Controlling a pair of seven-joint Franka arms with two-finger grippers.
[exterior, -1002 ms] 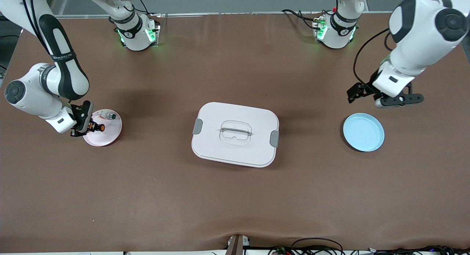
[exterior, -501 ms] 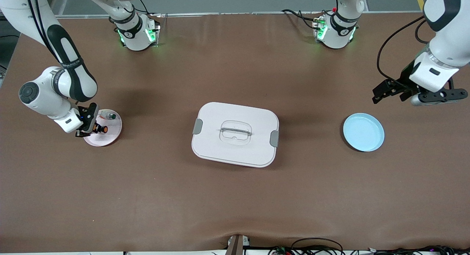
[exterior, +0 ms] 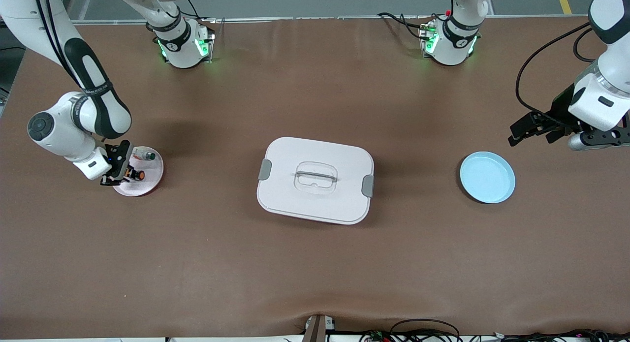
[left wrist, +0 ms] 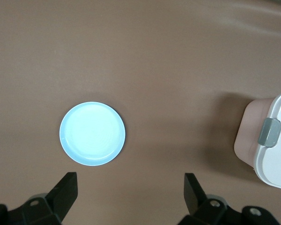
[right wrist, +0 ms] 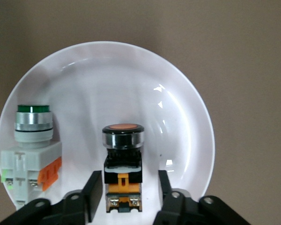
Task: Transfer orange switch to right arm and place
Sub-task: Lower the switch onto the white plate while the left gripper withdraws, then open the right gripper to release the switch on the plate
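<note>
- Front view: high, facing both arm bases, whole counter covered.
- Left wrist view: looks down from well above; shares blue plate and white box.
- Right wrist view: close over pink plate, also seen in front view.

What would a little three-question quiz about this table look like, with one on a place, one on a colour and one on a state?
1. Where does the orange switch lie?
A. on the pink plate
B. on the blue plate
C. on the white box

2. What colour is the cap of the other button on that plate?
A. red
B. green
C. yellow

3. How is the right pincer set?
A. shut tight above the box
B. open with a finger on each side of the orange switch
C. holding the blue plate

Answers: 1 A, the right wrist view shows it on the pale plate. 2 B, its top is green. 3 B, gaps show beside the switch. The left pincer waits open near the blue plate.
</note>
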